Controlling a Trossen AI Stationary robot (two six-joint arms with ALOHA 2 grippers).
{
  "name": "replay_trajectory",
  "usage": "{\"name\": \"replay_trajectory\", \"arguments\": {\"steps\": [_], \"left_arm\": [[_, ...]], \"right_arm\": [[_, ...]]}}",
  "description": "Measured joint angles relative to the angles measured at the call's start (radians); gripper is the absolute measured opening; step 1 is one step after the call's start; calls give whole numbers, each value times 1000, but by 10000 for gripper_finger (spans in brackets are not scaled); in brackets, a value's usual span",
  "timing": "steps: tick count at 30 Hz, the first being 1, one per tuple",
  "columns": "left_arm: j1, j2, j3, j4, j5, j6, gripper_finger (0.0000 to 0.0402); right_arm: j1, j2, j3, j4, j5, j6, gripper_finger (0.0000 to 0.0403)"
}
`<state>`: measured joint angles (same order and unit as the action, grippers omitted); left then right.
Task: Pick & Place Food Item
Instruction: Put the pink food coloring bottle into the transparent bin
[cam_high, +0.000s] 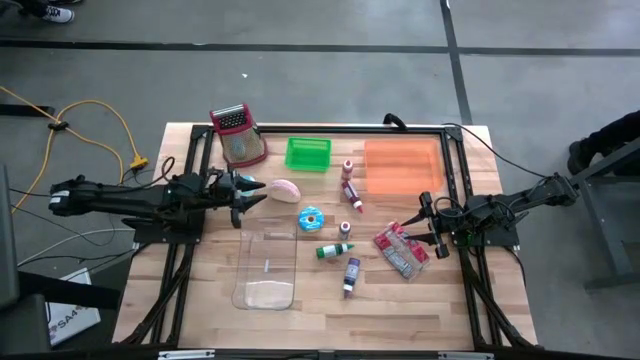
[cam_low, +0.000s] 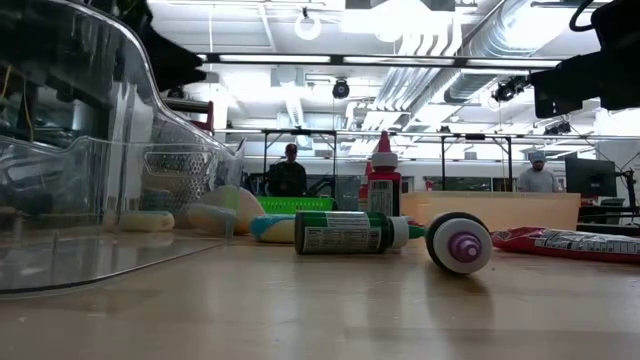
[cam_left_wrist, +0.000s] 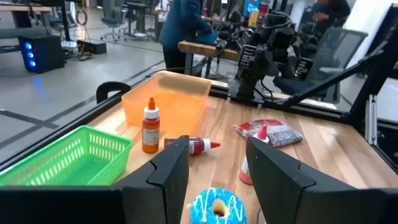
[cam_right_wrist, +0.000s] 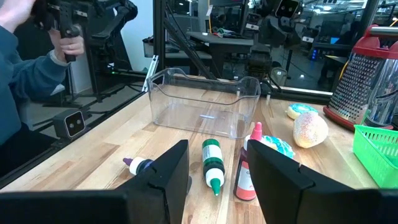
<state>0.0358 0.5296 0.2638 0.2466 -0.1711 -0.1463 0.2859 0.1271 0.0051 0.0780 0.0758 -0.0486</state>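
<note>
Left claw (cam_high: 243, 196) hovers over the table (cam_high: 200, 310), fingers apart, holding nothing; the blue donut (cam_high: 311, 219) lies just ahead of it, and a pale bun (cam_high: 285, 190) sits near its tip. Right claw (cam_high: 428, 228) waits at the table's right side, fingers apart and empty, just beside a red packet (cam_high: 401, 250). Largest of the containers, the clear bin (cam_high: 266, 266) stands near the front with nothing visible inside. An orange bin (cam_high: 402, 166) at the back right and the smaller green basket (cam_high: 308, 153) beside it look empty too. Small bottles (cam_high: 335, 250) lie scattered between the claws.
</note>
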Motion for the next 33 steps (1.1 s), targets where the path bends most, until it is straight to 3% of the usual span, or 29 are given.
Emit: {"name": "replay_trajectory", "arguments": {"steps": [16, 33], "left_arm": [[-28, 419, 317, -19, 31, 76, 154], [-28, 741, 683, -280, 39, 153, 154]], "right_arm": [[0, 0, 0, 0, 0, 0, 152], [0, 0, 0, -2, 0, 0, 152]]}}
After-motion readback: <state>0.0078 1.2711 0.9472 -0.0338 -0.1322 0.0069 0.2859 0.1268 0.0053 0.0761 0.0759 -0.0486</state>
